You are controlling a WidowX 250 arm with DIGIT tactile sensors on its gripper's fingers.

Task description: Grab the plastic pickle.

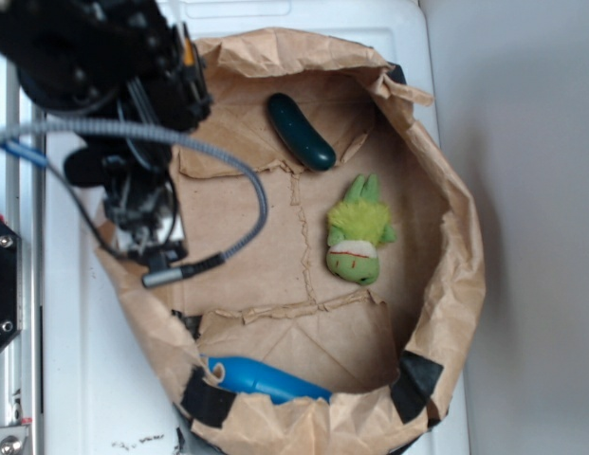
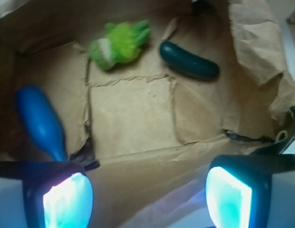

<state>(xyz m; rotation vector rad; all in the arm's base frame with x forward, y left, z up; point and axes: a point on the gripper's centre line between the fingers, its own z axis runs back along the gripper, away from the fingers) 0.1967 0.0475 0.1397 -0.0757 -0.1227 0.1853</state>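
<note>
one glossy dark-green plastic pickle [image 2: 189, 60] (curved oblong), one fuzzy lime plush toy [image 2: 119, 43], one smooth blue plastic piece [image 2: 41, 122], crinkled paper liner [image 2: 133, 118], gripper [image 2: 147, 197] open, empty

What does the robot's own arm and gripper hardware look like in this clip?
The arm is black, with blocky dark housings. A grey braided cable loops off it and ends in a small metal plug, alongside a thinner blue-tipped lead. In the wrist view the gripper has two dark-framed fingers whose pads glow pale cyan-white.
</note>
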